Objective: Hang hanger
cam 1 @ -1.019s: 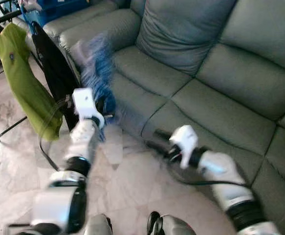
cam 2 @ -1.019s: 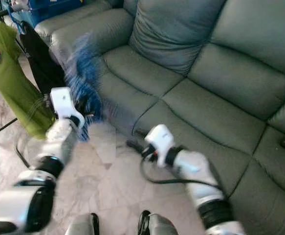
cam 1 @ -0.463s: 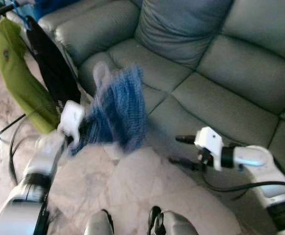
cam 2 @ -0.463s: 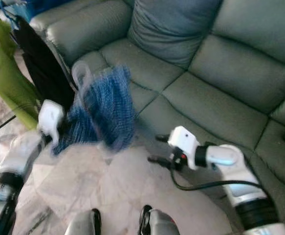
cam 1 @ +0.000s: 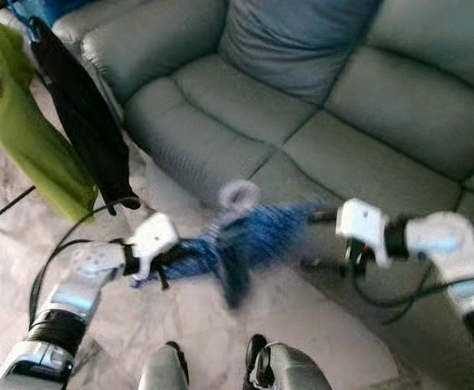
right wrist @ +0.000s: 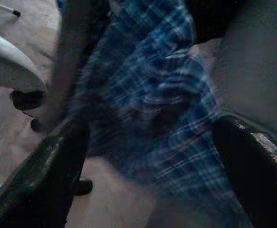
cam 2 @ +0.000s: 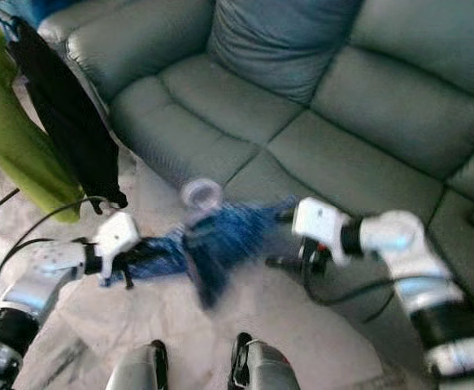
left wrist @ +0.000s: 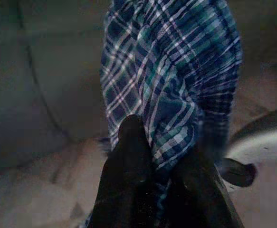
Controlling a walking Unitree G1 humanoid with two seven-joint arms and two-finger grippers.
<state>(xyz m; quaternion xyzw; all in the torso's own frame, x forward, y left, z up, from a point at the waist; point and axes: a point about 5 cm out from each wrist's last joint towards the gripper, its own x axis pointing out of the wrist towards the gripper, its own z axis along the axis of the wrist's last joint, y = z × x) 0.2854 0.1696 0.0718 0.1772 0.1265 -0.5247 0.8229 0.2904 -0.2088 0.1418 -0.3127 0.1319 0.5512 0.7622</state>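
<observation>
- One blue-and-green plaid cloth garment (cam 1: 245, 240), blurred, stretches between the two grippers above the pale marble floor (cam 1: 171, 325), in front of the grey-green leather sofa (cam 1: 302, 97).
- The left gripper (left wrist: 159, 171) has its two black fingers (left wrist: 128, 161) closed on a bunched fold of the plaid garment; the rest of the cloth runs away beyond the fingertips.
- The right gripper (right wrist: 148, 156) has its jaws spread wide, one finger on either side of the plaid cloth, which lies in the gap between them. I cannot tell whether either finger touches it.
- One pale ring-shaped hanger hook (cam 1: 238, 195) sticks up from the middle of the garment, between the two grippers.
- Two other garments hang on a rack well off beyond the left gripper: one olive-green shirt (cam 1: 25, 130) and one black garment (cam 1: 86, 122), side by side.
- One grey cushion (cam 1: 297, 41) leans on the sofa back.
</observation>
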